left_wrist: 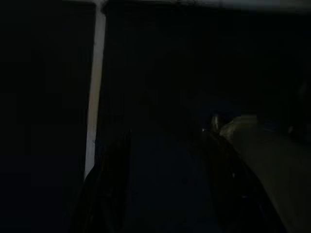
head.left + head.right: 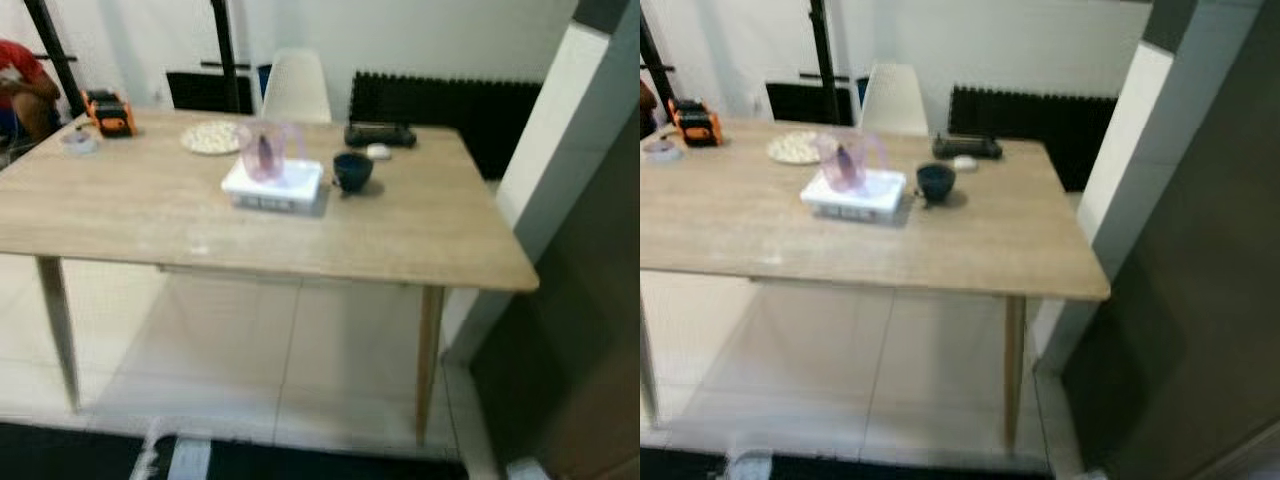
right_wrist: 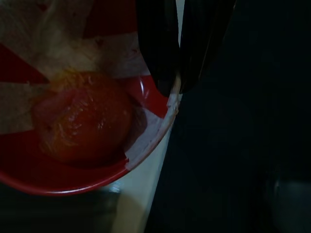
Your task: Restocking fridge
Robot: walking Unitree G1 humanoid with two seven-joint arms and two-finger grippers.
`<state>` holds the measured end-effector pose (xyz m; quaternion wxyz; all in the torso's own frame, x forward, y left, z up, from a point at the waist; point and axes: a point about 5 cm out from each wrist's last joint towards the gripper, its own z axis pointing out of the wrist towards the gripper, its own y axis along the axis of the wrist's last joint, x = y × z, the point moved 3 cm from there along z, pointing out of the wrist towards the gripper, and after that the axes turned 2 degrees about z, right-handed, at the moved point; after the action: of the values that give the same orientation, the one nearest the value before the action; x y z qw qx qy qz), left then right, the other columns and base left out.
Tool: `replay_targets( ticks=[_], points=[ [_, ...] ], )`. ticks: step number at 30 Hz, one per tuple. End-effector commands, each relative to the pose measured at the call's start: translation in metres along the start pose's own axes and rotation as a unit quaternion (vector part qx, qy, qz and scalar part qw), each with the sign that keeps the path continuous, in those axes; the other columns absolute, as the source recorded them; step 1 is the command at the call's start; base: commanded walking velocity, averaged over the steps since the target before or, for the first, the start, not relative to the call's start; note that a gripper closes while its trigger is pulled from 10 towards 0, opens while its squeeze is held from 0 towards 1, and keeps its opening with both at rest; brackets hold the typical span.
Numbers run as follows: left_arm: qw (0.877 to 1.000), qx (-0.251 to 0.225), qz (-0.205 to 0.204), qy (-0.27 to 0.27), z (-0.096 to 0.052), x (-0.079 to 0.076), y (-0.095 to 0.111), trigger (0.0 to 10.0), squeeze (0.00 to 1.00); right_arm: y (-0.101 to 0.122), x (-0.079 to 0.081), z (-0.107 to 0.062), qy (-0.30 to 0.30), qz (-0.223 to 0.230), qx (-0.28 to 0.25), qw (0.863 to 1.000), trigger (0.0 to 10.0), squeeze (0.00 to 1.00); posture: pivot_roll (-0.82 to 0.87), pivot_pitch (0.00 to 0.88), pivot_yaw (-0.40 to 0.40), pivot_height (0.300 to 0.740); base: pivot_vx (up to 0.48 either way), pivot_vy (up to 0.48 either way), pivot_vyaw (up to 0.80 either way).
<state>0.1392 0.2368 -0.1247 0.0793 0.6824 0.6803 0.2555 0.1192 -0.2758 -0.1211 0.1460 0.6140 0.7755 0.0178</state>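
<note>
So the right claw [image 3: 177,90] has its two black fingers pinched together on the rim of a red bowl [image 3: 146,160], and there's a tomato [image 3: 82,121] sitting inside on its red and white pattern. The left claw [image 1: 160,194] hangs in the dark, fingers spread apart, nothing between them.

Out front, the wooden worktop [image 2: 150,215] carries a white box [image 2: 275,188] with a pink jug [image 2: 265,150] on it, a dark cup [image 2: 352,170] just beside, and a plate [image 2: 210,137] further back. A person in red [image 2: 22,85] sits at the far left.

Looks like the carrying step: bowl in hand, fridge not reached yet. The next move probably calls for turning toward the fridge while keeping the bowl level.
</note>
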Motion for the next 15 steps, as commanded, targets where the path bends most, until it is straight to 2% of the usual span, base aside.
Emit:
replay_targets(
  ticks=[1,6,9,10,11,12,14,15],
  points=[
    [1.000,0.000,0.005,-0.003,0.000,-0.001,0.001,10.0,0.00,0.001,-0.005,-0.001,-0.009,-0.003,0.000,1.000,10.0,0.00,-0.07,0.000,-0.073,0.740,-0.266,0.000,0.00],
    [1.000,-0.005,-0.001,-0.003,0.000,-0.001,0.003,10.0,0.00,0.000,-0.004,-0.001,-0.007,-0.004,0.002,1.000,10.0,0.00,-0.07,0.000,-0.073,0.740,0.000,0.000,0.00],
    [1.000,-0.022,-0.017,-0.005,0.001,-0.002,0.013,10.0,0.00,-0.001,-0.003,0.000,-0.005,-0.004,0.002,1.000,10.0,0.00,-0.07,0.000,-0.070,0.740,0.000,0.000,0.00],
    [0.999,-0.035,-0.028,-0.006,0.002,-0.002,0.020,10.0,0.00,-0.001,-0.002,0.000,-0.005,-0.005,0.003,1.000,10.0,0.00,-0.07,0.000,-0.070,0.740,0.000,0.000,0.00],
    [0.996,-0.067,-0.063,-0.015,0.003,-0.002,0.039,10.0,0.00,-0.002,-0.002,0.000,-0.004,-0.005,0.004,1.000,10.0,0.00,-0.07,0.000,-0.071,0.740,0.000,0.000,0.00],
    [0.989,-0.105,-0.099,-0.026,0.003,-0.002,0.061,10.0,0.00,-0.003,-0.001,0.000,-0.003,-0.006,0.005,1.000,10.0,0.00,-0.06,0.000,-0.075,0.740,0.000,0.000,0.00],
    [0.977,-0.157,-0.140,-0.039,0.002,0.000,0.091,10.0,0.00,-0.004,-0.001,0.000,-0.002,-0.007,0.006,1.000,10.0,0.00,-0.06,0.003,-0.075,0.740,0.000,0.000,0.00],
    [0.977,-0.157,-0.140,-0.039,0.002,0.000,0.091,10.0,0.00,-0.004,-0.001,0.000,-0.002,-0.007,0.006,1.000,10.0,0.00,-0.06,0.003,-0.075,0.740,0.000,0.000,0.00]
  ],
)
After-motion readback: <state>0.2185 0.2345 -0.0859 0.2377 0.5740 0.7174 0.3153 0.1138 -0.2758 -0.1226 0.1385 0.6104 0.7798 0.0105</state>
